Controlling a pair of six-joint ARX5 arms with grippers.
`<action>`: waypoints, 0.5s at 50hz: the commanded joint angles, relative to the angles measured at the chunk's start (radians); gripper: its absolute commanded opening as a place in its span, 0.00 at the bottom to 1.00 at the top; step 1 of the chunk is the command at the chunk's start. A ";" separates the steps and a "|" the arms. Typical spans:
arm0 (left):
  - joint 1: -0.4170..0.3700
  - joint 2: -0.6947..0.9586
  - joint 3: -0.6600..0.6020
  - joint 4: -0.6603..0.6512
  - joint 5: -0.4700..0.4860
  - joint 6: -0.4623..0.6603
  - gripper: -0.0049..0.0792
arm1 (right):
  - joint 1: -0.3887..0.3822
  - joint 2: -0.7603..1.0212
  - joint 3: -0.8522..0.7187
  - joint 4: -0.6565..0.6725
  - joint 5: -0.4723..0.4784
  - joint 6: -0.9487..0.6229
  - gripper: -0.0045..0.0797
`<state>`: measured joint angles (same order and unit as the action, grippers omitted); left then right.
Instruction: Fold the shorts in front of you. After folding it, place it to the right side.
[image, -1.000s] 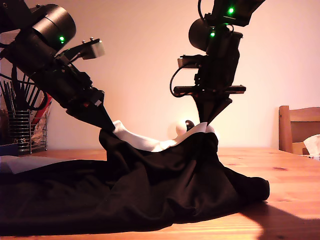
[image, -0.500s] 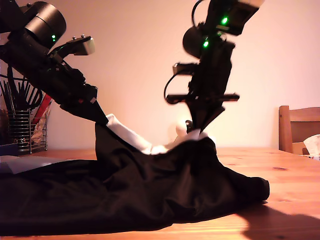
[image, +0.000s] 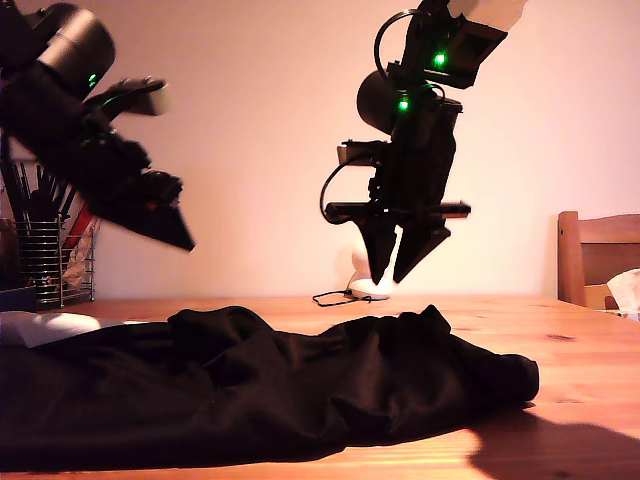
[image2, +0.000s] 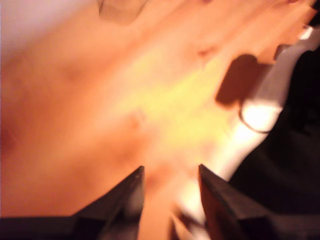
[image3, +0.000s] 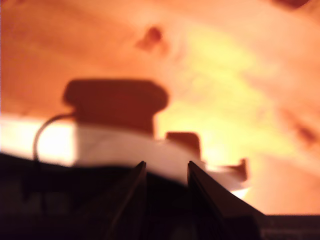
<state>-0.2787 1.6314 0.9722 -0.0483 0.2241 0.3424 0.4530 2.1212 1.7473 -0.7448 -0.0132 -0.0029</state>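
While shorts (image: 270, 385) sprawl, chair (image: 597, 258) stands beyond.

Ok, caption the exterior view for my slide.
Two open grippers hang above the black shorts, heaped on the wooden table.

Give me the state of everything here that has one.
shorts: lying bunched on the table, nothing gripping them.
my first gripper: open, empty.
my second gripper: open, empty.
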 joint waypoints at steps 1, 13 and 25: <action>-0.010 0.012 -0.009 -0.063 0.024 -0.055 0.22 | 0.003 0.014 0.009 -0.035 -0.043 -0.024 0.27; -0.012 0.011 -0.009 -0.322 0.057 -0.146 0.04 | 0.012 0.014 0.008 -0.082 -0.177 -0.082 0.04; -0.011 0.011 -0.009 -0.532 0.027 -0.249 0.04 | 0.018 0.020 0.005 -0.029 -0.199 -0.123 0.04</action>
<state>-0.2901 1.6314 0.9722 -0.5629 0.2592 0.1120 0.4610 2.1212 1.7473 -0.7906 -0.2039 -0.1123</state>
